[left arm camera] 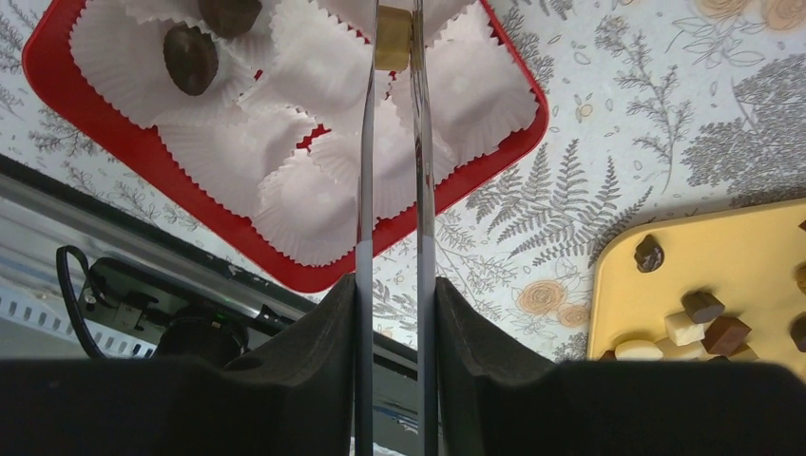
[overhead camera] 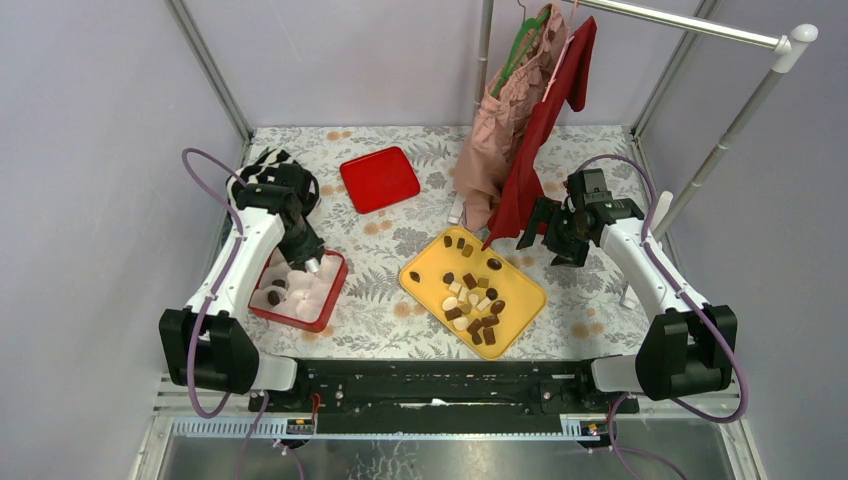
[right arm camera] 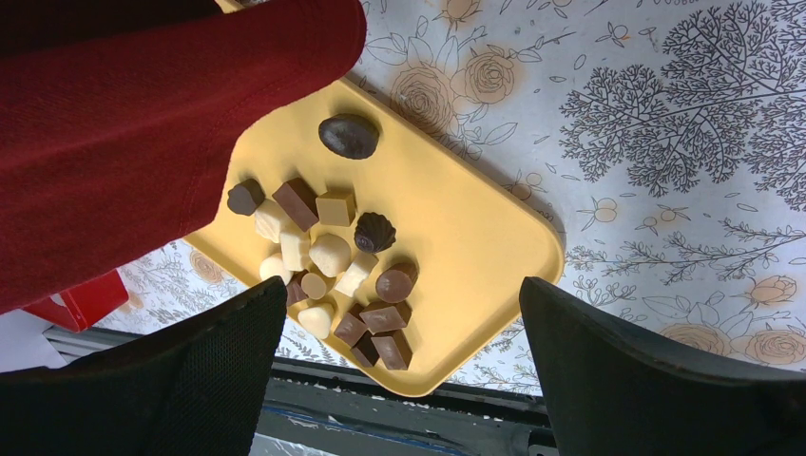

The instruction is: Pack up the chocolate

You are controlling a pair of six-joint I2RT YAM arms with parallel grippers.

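Left gripper (left arm camera: pixel 393 11) around tan chocolate (left arm camera: pixel 393 40), lengthwise

From above and behind, looks down over the whole table (overhead camera: pixel 375 250). From the left wrist, faces down close over the box (left arm camera: pixel 95 128), with a tray (left arm camera: pixel 751 247) corner at right. From the right wrist, looks down close on that tray; shared by all three.

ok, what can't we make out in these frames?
- Top view: left gripper tips, hidden under the left arm above the red box.
- Left wrist: whether the gripped tan chocolate already sits in a paper cup; depth unreadable.
- Right wrist: yellow tray far corner, covered by the red garment.
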